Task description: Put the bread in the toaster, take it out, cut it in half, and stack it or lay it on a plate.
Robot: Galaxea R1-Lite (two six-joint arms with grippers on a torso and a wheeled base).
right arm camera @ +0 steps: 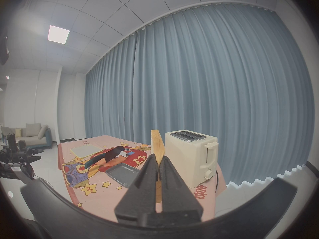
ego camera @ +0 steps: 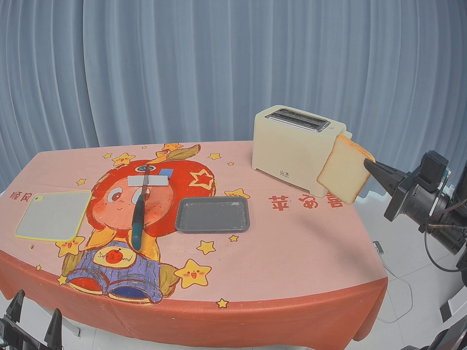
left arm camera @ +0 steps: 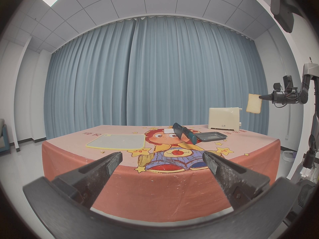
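Pinching the bread [ego camera: 346, 170] by one edge, the right gripper [ego camera: 369, 164] holds it in the air just beside the toaster [ego camera: 292, 147], which carries a small dark logo [ego camera: 284, 174]. The left gripper [left arm camera: 162, 156] sits low before the table [ego camera: 292, 268], fingers spread, empty.

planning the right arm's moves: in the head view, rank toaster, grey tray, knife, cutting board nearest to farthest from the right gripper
1. Toaster, beside the right gripper with the bread.
2. Grey tray, table centre.
3. Knife, left of tray.
4. Cutting board, far left.
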